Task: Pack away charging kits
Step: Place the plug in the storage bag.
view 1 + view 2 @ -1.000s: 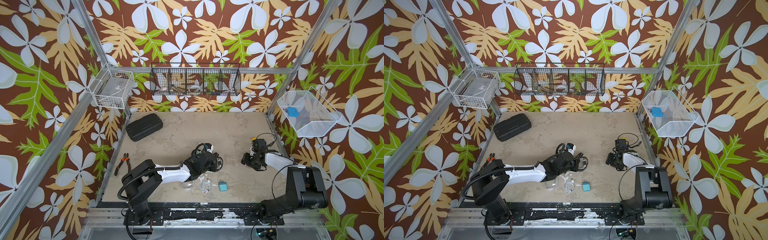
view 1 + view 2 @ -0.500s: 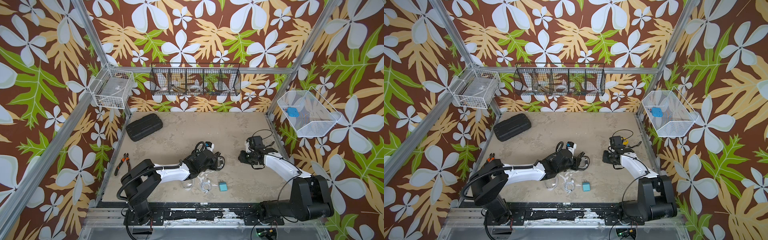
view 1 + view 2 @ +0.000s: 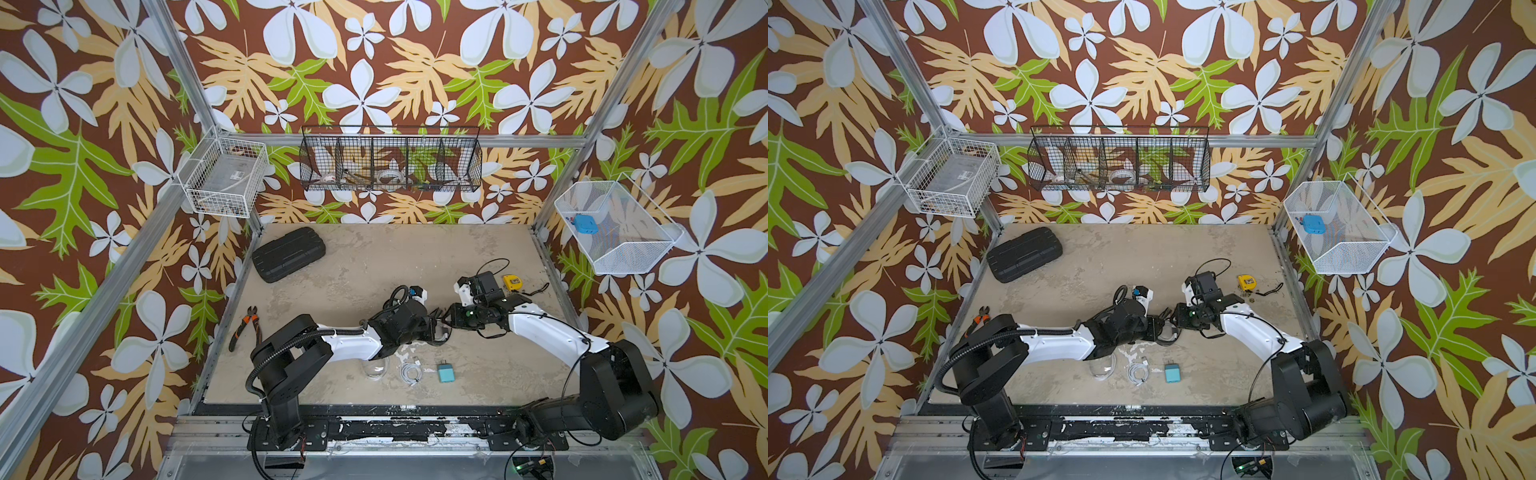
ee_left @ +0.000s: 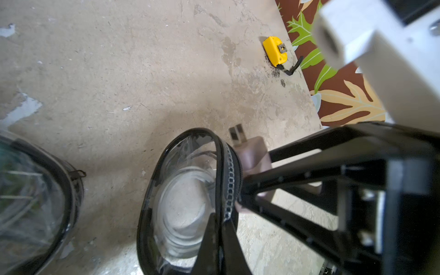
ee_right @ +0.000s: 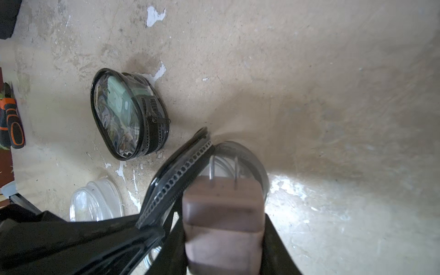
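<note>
Charging kits, front to back: one lies loose near the table's (image 3: 374,257) front edge, with a clear pouch (image 3: 376,368) that looks empty, a coiled white cable (image 3: 411,371) just beside it, then a teal plug (image 3: 446,372). Mid-table, the left gripper (image 4: 219,221) is pinched fully closed on the zipper rim of the open black-rimmed pouch (image 4: 185,190), which is turned on edge with a cable coil inside. The right gripper (image 5: 223,226) has its jaws part-open and clamped on the pink plug (image 5: 223,214), prongs at the pouch mouth; can't tell if they're past the rim. A second black-rimmed pouch (image 5: 121,114) lies nearby, zipper apparently closed, something mint-green inside. Further back are pliers (image 3: 245,328) at the left edge, a yellow tape measure (image 3: 512,282) on the right and a closed black ribbed hard case (image 3: 289,254) far left. On the walls, the white wire basket (image 3: 216,203) holds something flat and clear, the divided black wire basket (image 3: 473,162) holds white coils too small to identify, and the white mesh basket (image 3: 623,257) holds a bright blue plug block (image 3: 585,223).
</note>
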You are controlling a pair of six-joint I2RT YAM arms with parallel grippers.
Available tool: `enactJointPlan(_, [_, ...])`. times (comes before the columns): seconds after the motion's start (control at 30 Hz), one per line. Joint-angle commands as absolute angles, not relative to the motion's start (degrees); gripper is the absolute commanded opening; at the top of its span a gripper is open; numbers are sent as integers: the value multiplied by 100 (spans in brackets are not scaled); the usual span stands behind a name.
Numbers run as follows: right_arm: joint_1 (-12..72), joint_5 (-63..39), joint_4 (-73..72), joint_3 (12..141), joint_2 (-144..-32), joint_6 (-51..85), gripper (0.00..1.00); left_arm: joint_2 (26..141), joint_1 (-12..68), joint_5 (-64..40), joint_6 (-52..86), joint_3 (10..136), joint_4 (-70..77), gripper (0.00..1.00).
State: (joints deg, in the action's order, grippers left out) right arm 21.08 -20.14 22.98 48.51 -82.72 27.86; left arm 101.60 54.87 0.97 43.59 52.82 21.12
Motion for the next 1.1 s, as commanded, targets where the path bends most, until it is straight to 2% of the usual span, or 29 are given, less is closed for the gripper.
enactJointPlan(0.0, [2140,-2162,2115,4834,-8381,2752,29,10134,5446,-7,4513,5281,2397,0])
enactJointPlan(0.5, [2413,-2308,2072,5070,-8967,2504,31,10046,5195,-615,4978,4537,3733,0])
enactJointPlan(0.73, [2490,-2271,2043,5105,-9164,2678,34,10028,5202,-547,4957,4494,3749,0])
enactJointPlan(1.0, [2488,-2567,1842,5081,-9106,2776,60,10059,5205,-563,5001,4430,3830,0])
enactJointPlan(1.07, [2493,-2622,1768,5055,-9004,2849,62,10048,5200,-554,5001,4430,3802,0])
